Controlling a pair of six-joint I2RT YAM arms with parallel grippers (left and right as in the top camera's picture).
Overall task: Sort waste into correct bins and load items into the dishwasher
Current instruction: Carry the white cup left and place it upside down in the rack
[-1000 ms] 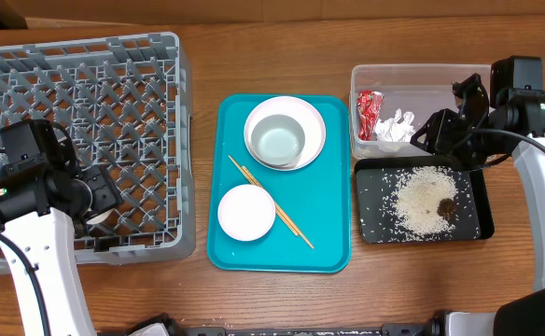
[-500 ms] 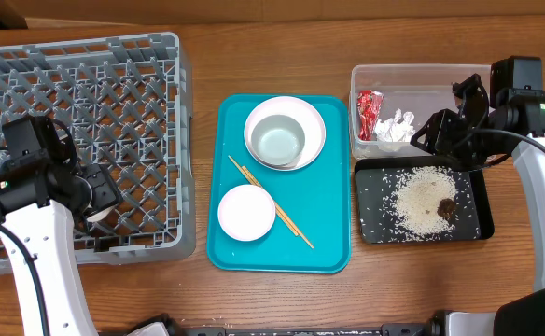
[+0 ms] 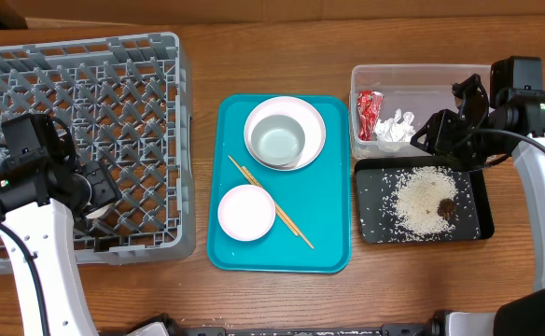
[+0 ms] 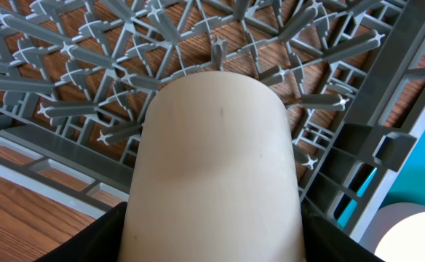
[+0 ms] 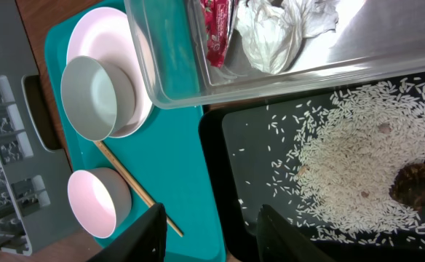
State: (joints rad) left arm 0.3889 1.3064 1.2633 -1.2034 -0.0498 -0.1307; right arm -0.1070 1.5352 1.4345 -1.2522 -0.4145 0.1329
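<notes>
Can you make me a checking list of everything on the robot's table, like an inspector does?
Surface: wooden table, with a teal tray in the middle.
Dishes: white plate with a white bowl on it, pink bowl and chopsticks, all on the teal tray; small white cup over the dish rack.
Waste: red wrapper and tissue in the clear tub; rice and a brown lump in the black tray.
Clutter: nothing seen.
Pincers: left pincer shut on the cup; right pincer open, empty, above the tub and black tray.
Cables: black cable along the left arm.
Surroundings: nothing seen.
</notes>
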